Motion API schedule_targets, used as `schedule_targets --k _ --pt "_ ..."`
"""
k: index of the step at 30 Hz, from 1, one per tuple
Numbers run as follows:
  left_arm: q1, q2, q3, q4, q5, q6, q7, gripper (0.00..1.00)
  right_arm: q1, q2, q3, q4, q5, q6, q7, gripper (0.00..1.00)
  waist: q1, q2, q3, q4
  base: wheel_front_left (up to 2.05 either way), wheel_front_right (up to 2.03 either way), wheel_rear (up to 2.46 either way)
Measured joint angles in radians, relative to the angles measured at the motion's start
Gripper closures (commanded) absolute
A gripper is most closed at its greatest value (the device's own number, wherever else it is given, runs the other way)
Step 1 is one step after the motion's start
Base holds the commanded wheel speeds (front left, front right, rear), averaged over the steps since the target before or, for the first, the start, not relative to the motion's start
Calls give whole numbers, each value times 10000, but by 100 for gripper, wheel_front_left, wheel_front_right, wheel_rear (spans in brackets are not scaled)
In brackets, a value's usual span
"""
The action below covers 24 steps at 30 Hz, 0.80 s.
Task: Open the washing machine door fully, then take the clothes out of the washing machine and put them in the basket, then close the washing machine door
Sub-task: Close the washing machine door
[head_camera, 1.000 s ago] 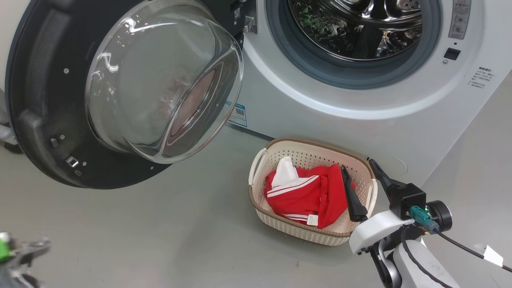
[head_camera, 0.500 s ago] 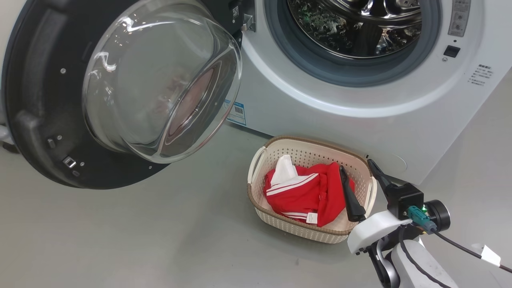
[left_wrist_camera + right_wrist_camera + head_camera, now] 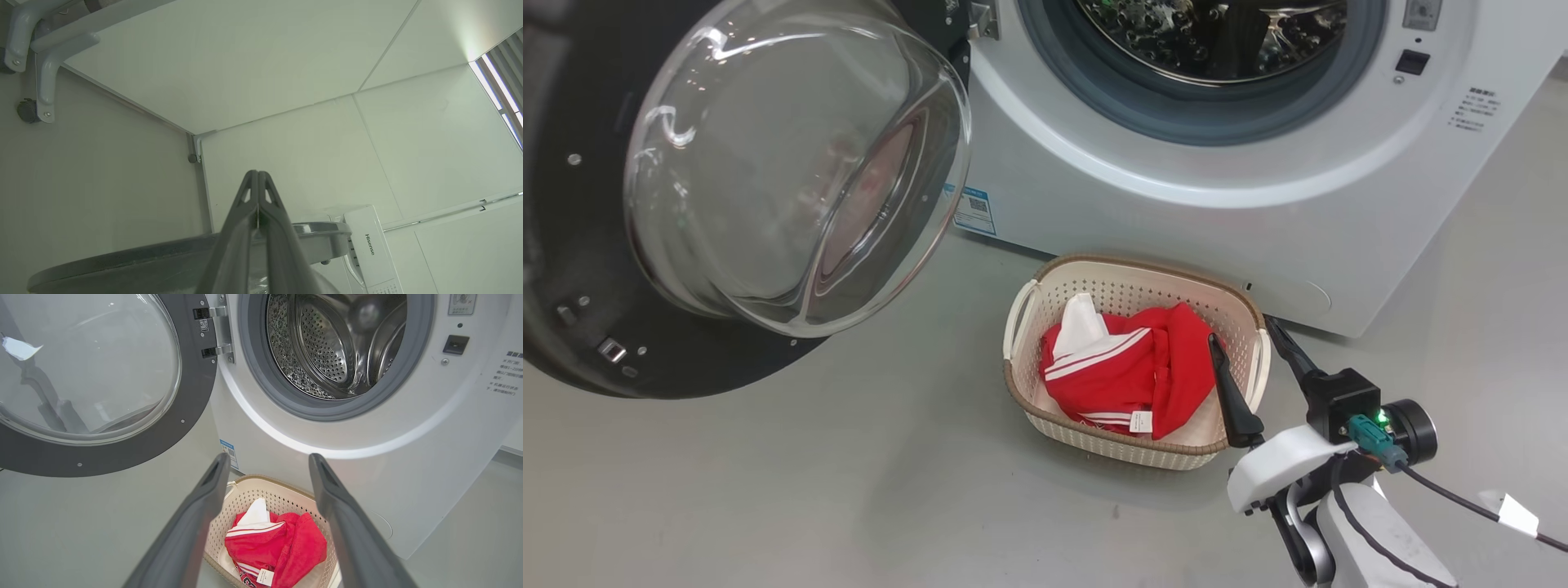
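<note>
Now that the clothes point(image 3: 1127, 371) lie in the basket point(image 3: 1111, 445): step in hand is judged to be closing the door point(image 3: 580, 245).
Clothes: one red heap, white stripes and tag up, wholly inside the basket.
Basket: on the floor point(image 3: 809, 474), against the lower front edge of the washer point(image 3: 1176, 220), below the opening.
Drum point(image 3: 322, 347): bare steel in the part that is seen.
Door: swung wide to the left on its hinge point(image 3: 218, 335), glass bowl point(image 3: 792, 163) facing out.
Method, contact: push on the black ring near the edge far from the hinge, not on the glass.
Method, path: follow the door's arc, not a straight line.
Method, clearance: get the right arm away from the opening first, and check that the door's lower edge passes above the basket.
Method, finish: press on until the latch catches.
Right arm: pale forearm rising from the lower right corner of the head view, fingers point(image 3: 1232, 392) pointing toward the washer.
Right jaws: spread wide and empty, straddling the basket's right rim, with their height over it unclear.
Left arm: fingers point(image 3: 245, 228) aimed up at pale wall panels, with the door's grey edge point(image 3: 122, 261) crossing behind them; whether they touch it cannot be told.
Left jaws: pressed together, nothing between them.
</note>
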Motion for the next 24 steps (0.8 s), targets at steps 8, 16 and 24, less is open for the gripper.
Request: schedule_targets --k 8,16,24 --pt "-568 575 -336 1162 -23 86 838 100 -372 -2 119 19 -59 86 0 0 0 0 269 -431 0 0 0" --pt "-1063 830 -796 1933 -90 79 1576 100 -413 -31 13 25 -61 84 0 0 0 0 484 -791 0 0 0" --pt "-1313 1009 -1080 2566 -90 -259 2073 100 -453 -69 -92 25 -61 79 0 0 0 0 585 -850 0 0 0"
